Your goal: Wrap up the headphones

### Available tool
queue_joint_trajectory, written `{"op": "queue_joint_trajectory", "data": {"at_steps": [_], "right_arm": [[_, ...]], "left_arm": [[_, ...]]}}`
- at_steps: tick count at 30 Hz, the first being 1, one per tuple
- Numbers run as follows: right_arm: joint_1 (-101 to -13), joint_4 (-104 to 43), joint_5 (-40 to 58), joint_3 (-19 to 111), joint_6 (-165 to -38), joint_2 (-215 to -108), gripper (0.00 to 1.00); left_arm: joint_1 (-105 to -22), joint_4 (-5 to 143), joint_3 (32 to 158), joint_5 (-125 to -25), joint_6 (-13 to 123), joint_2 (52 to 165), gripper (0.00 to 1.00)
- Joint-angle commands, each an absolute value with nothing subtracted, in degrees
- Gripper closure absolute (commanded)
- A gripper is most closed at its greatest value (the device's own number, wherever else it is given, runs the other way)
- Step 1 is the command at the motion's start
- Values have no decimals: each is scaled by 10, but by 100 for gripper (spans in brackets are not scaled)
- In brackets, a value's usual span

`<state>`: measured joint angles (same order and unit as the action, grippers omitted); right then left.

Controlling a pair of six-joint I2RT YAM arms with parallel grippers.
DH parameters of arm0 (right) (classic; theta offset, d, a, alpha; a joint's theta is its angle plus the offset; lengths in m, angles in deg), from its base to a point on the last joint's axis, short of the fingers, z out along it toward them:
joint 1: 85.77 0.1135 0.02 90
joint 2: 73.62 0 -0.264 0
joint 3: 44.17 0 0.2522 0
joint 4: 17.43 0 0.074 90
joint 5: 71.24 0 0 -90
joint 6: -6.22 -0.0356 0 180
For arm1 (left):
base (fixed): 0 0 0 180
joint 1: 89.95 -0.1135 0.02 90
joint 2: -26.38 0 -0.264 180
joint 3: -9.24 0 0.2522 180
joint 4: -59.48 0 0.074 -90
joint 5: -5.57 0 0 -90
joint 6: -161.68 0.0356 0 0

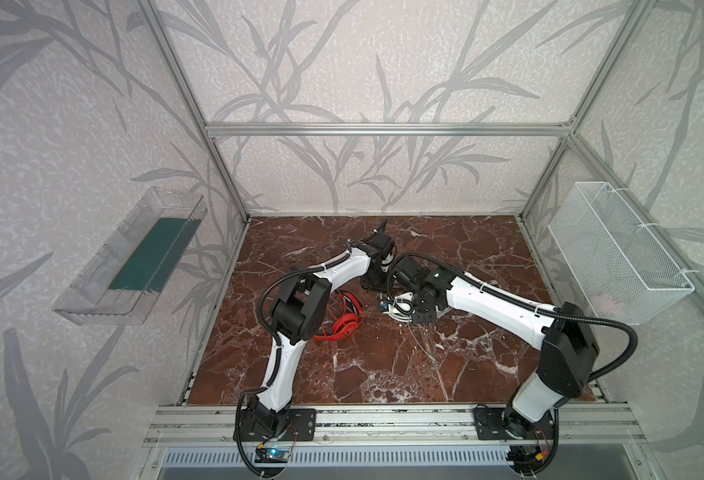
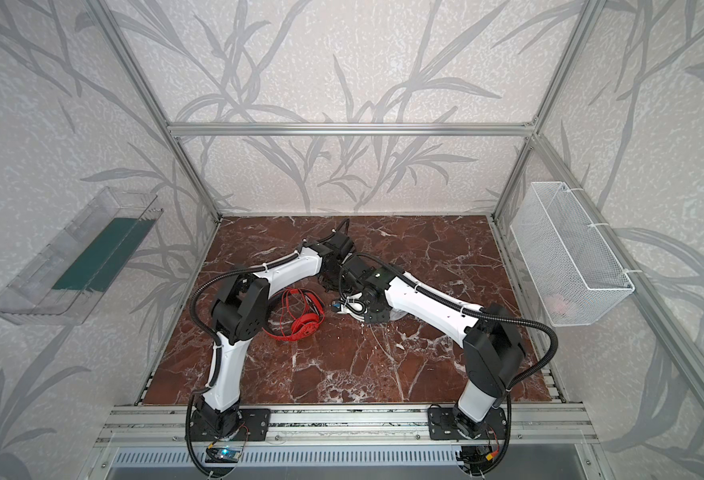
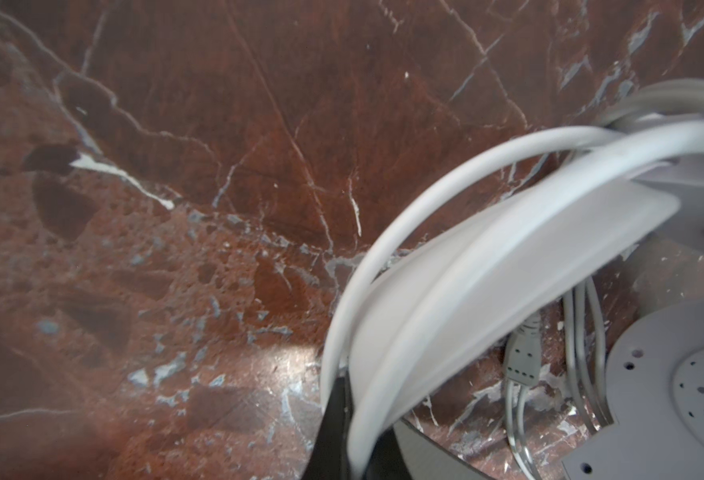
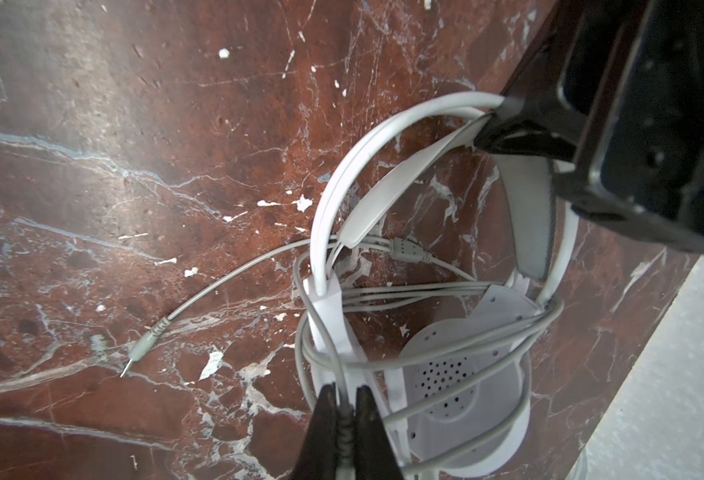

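Right jaws clenched on the grey cable [image 4: 402, 249] just beside the white headphones [image 4: 445, 374], whose headband [image 4: 385, 191] the left jaws grasp.

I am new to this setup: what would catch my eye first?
First, the white plastic over-ear headphones at mid-table, held from both sides: the left gripper is shut on their headband, the right gripper on their thin grey cable. Next, the red over-ear headphones lying on the red-brown marble table beside the left arm.
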<state>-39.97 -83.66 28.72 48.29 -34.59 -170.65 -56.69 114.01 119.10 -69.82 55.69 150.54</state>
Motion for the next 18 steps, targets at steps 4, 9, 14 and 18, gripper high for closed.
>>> {"op": "queue_joint_trajectory", "data": {"at_steps": [4,9,14,18], "right_arm": [[-413,-852,272,521,-325,-1731,100],[-406,-957,207,537,-401,-1727,100],[-395,-995,201,506,-551,-1718,100],[-391,-977,189,457,-694,-1697,100]], "left_arm": [[-561,1167,1176,-697,575,1486,99],[-562,1170,1174,-709,566,1485,98],[-562,1169,1174,-708,554,1490,97],[-562,1170,1170,-709,551,1492,97]]}}
